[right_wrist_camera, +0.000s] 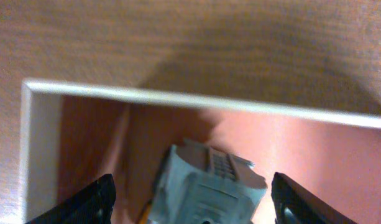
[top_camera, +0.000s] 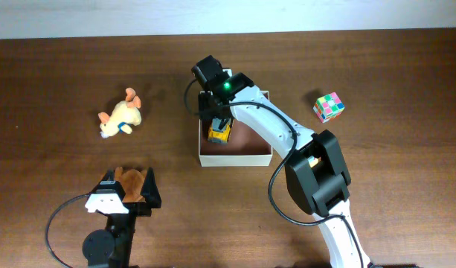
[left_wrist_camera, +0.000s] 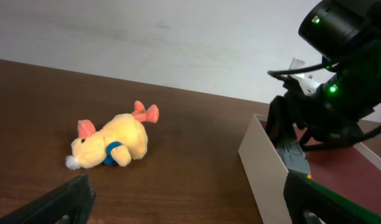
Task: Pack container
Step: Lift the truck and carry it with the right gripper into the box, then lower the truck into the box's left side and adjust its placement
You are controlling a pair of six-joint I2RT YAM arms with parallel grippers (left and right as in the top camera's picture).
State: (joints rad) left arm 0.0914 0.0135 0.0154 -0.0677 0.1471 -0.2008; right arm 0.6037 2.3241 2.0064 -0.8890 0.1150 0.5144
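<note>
- Container (top_camera: 235,159) sat around the middle of the wooden table (top_camera: 49,74), an open square box with cream walls and a reddish-brown inside.
- My right gripper (top_camera: 219,119) hung over its left-hand back corner, pointing down into it.
- From my right wrist cam the white rim (right_wrist_camera: 178,98) ran across the top, with my right gripper (right_wrist_camera: 190,199) below it. Its fingers (right_wrist_camera: 72,202) were spread wide, one at each bottom corner of the view.
- Between them, inside the box, was the yellow toy truck (top_camera: 219,134). It showed up greyish-blue from right above (right_wrist_camera: 209,183). Neither finger looked to be touching it, though whether it was resting flat on the floor I couldn't tell.
- My left gripper (top_camera: 129,186) was down at the near-left of the table, well apart from the box, fingers spread too (left_wrist_camera: 187,186), nothing pinched that I could see in its wrist view.
- That same wrist cam caught the box's cream wall (left_wrist_camera: 261,165) off to the right.
- A yellow plush animal (top_camera: 121,119) with pink ears lay on its side left of the box (left_wrist_camera: 109,146).
- A multicoloured puzzle cube (top_camera: 329,106) sat on the table off to the box's right.
</note>
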